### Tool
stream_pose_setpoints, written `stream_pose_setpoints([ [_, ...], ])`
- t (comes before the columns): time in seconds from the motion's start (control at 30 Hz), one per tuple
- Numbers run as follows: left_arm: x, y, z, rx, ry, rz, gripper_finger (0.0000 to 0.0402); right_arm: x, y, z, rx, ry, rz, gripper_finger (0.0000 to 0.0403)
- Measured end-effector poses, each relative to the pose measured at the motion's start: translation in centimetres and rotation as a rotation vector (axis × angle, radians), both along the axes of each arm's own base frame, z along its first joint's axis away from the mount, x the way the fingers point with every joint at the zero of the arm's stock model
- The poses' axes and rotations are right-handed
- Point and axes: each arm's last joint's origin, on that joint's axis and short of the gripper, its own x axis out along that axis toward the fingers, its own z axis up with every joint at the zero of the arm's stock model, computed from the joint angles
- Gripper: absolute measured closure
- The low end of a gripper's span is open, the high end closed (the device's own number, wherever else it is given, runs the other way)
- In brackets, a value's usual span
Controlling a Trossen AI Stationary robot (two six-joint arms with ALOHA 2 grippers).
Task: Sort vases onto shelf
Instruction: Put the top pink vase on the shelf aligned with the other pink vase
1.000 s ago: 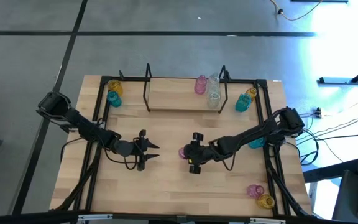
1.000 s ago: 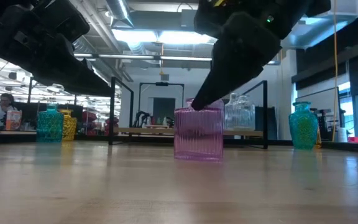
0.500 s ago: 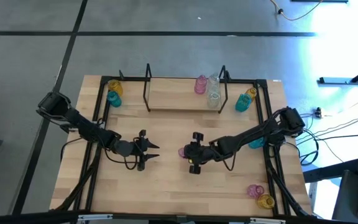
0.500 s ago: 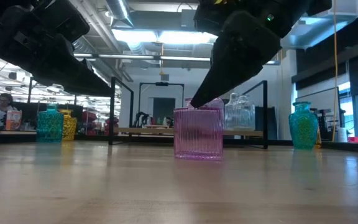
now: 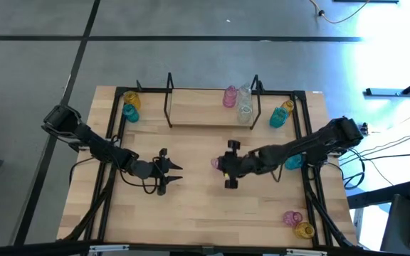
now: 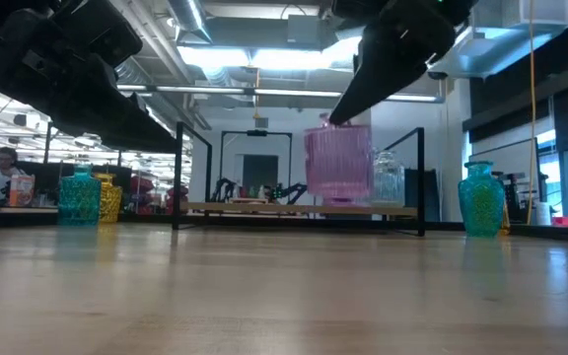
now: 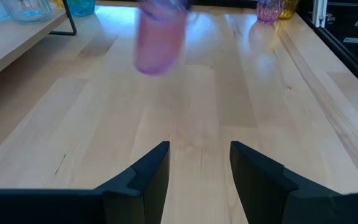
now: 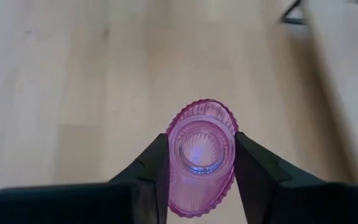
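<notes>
Gripping pink vase (image 8: 201,155), right end effector (image 8: 197,163) airborne before shelf (image 5: 205,112); left end effector (image 7: 199,163) released.

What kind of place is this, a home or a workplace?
Most likely a lab or open workshop, not a home. The low view shows exposed ceiling ducts and a person at a desk far behind. The high view shows a bare grey floor with loose cables beside the table.

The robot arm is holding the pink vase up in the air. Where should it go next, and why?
Probably toward the shelf, carrying the vase across. The right gripper has the pink vase pinched between its fingers, and the low view shows it clear of the table. A pink vase already stands on the shelf, so beside it looks like the sensible spot.
</notes>
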Motion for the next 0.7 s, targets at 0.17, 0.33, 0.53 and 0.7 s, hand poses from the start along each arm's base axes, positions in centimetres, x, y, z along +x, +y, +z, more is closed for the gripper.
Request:
stream_pose_setpoints([
  [0.17, 0.0, 0.0, 0.0, 0.0, 0.0, 0.0, 0.024, -0.3, -2.7, 1.4, -0.031, -0.003, -0.019, 0.0279],
  [0.33, 0.0, 0.0, 0.0, 0.001, 0.0, 0.003, 0.024, -0.4, -5.8, 2.6, -0.09, -0.022, -0.038, 0.0279],
  [0.53, 0.0, 0.0, 0.0, 0.003, 0.0, 0.005, 0.024, -0.3, -9.4, 2.9, -0.174, -0.003, -0.058, 0.0279],
  [0.7, 0.0, 0.0, 0.0, 0.003, 0.0, 0.005, 0.024, -0.5, -12.2, 2.8, -0.218, 0.031, -0.076, 0.0279],
])
